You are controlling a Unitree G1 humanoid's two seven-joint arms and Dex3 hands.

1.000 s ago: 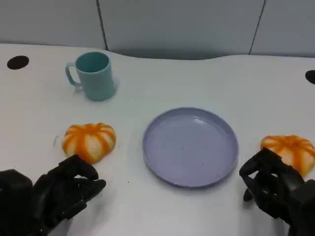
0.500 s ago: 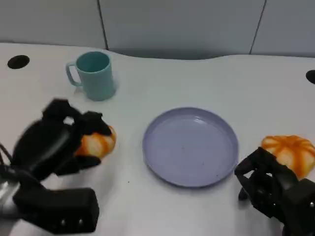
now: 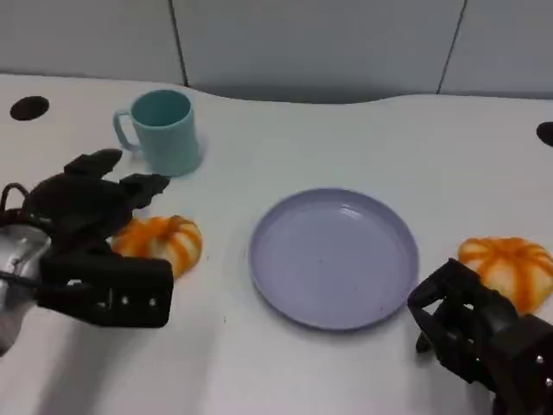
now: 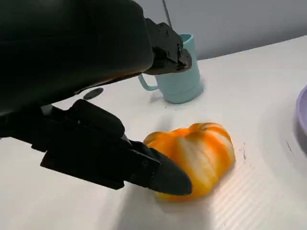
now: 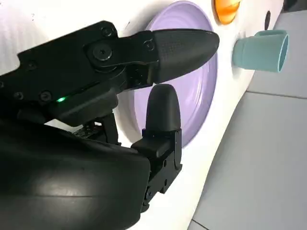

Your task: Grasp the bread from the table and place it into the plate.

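Observation:
An orange-and-white striped bread (image 3: 164,243) lies on the white table left of the empty lilac plate (image 3: 333,258). My left hand (image 3: 85,207) hovers over the bread's left side with fingers spread, holding nothing. In the left wrist view one fingertip (image 4: 165,176) lies against the near side of the bread (image 4: 204,151) while another finger shows in front of the mug. A second striped bread (image 3: 510,264) lies right of the plate. My right hand (image 3: 471,333) rests low beside that bread, fingers loosely bent and apart, empty. The right wrist view shows its fingers (image 5: 177,45) over the plate (image 5: 196,98).
A teal mug (image 3: 162,131) stands behind the left bread, close to my left hand's fingertips. Dark round holes mark the table at the far left (image 3: 28,108) and far right (image 3: 545,133). A grey wall runs behind the table's back edge.
My left hand has risen from the table's front edge and moved forward over the left bread, its fingers now spread above it. The right hand has barely shifted.

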